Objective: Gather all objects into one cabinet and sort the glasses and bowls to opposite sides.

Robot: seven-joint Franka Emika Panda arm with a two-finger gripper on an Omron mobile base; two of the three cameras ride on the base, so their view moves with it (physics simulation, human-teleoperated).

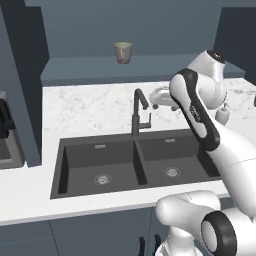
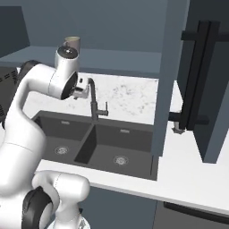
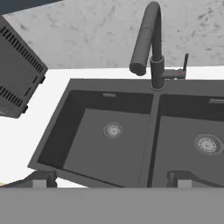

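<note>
One of the glasses, a greyish-tan cup (image 1: 123, 52), stands upright on the slate-blue shelf (image 1: 85, 69) of the open cabinet, above the sink. From the right, the cup (image 2: 73, 42) peeks out behind the arm's wrist joint. My gripper (image 1: 156, 104) hangs open over the counter beside the faucet, well below and to the right of the cup. In the hand view its fingertips (image 3: 43, 180) stand wide apart with nothing between them, and it looks down into the sink. The bowls are out of view.
A black double sink (image 1: 100, 160) with a tall dark faucet (image 1: 138, 112) lies under the hand. A white soap bottle (image 1: 222, 115) stands on the marble counter at right. The cabinet door (image 2: 210, 89) with black bar handles juts out open. A dark vented appliance (image 3: 17, 83) sits left of the sink.
</note>
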